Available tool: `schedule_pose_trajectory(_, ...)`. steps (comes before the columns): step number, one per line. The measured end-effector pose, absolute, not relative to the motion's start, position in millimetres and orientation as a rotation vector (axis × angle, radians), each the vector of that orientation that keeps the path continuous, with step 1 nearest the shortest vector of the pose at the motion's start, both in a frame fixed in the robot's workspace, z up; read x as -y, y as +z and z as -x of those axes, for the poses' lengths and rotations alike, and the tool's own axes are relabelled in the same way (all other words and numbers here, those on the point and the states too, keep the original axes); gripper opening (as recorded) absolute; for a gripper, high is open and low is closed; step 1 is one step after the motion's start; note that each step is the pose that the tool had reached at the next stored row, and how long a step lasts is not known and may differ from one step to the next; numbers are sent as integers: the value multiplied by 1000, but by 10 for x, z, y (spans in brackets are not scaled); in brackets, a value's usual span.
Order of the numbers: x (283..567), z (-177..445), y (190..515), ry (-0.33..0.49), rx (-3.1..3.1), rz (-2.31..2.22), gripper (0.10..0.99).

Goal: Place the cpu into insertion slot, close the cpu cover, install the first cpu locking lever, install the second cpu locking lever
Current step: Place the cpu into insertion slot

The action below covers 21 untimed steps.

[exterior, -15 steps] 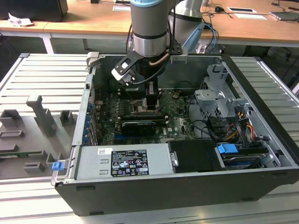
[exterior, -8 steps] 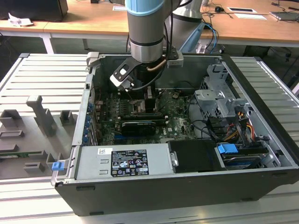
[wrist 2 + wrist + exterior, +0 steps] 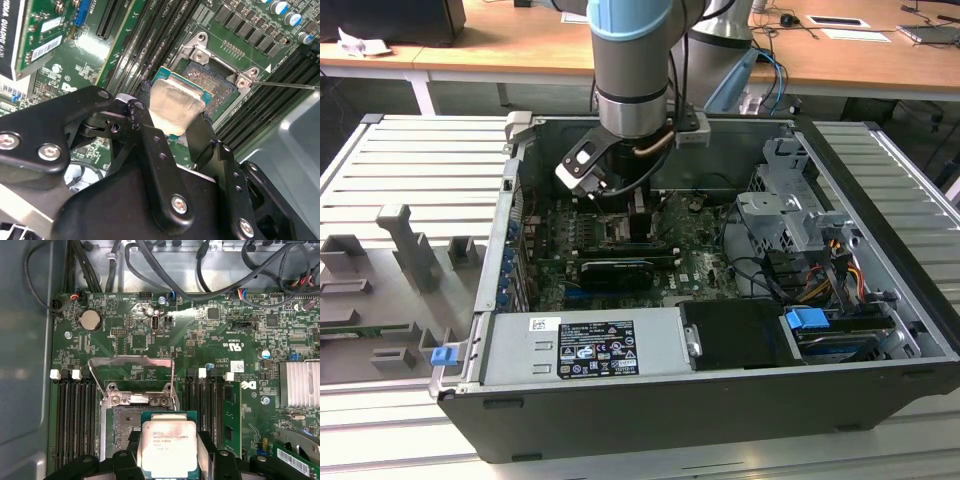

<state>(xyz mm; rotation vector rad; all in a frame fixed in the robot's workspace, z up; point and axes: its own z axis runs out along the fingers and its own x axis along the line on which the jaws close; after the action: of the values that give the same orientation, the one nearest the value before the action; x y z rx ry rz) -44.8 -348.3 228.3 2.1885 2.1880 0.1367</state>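
Note:
My gripper [image 3: 176, 120] is shut on the cpu [image 3: 177, 102], a small square chip with a pale silver top, gripped at two opposite edges by the black fingers [image 3: 145, 125]. In both wrist views the cpu [image 3: 169, 444] hangs just above the insertion slot [image 3: 124, 427], shifted partly off it, so part of the dark socket [image 3: 217, 82] stays uncovered. The cpu cover [image 3: 131, 359] is swung open, standing up at the socket's far hinge side. A thin metal lever rod [image 3: 287, 85] sticks out beside the socket. In the exterior view the gripper [image 3: 618, 200] reaches down into the computer case.
Black memory slots [image 3: 75, 425] flank the socket on both sides. A graphics card [image 3: 615, 270] lies close in front of it in the exterior view. A drive cage [image 3: 790, 210] and cables [image 3: 165, 265] crowd the case walls. A finned heatsink [image 3: 300, 385] sits on the board.

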Motion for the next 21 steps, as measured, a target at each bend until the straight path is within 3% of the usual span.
schedule_pose_trajectory(21, 3365, 463, 2187, 138, -2204, -2174, 529)
